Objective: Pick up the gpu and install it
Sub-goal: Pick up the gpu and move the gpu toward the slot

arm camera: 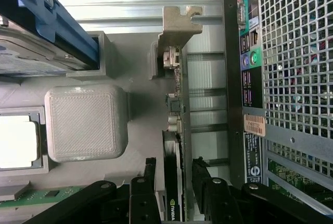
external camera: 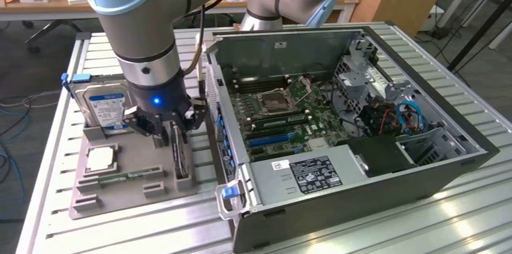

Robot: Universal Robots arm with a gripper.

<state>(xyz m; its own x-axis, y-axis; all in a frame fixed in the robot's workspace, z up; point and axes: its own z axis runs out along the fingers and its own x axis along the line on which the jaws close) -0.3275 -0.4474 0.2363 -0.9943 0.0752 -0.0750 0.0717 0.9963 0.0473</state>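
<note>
Straddling the gpu [arm camera: 175,130], the gripper [arm camera: 174,162] is part open, one black finger [arm camera: 150,168] on each side of the card with a small gap showing on both sides, so nothing is clamped. The gpu stands on its long edge in a slot of the grey fixture tray [external camera: 120,197], its pale metal bracket [arm camera: 176,28] at the end away from the gripper, just beside the open computer case [external camera: 360,206]. In the exterior view the arm comes down over that slot. The tray also holds a blue-labelled hard drive [external camera: 104,107], a processor [external camera: 100,158] and a green memory stick [external camera: 128,176].
</note>
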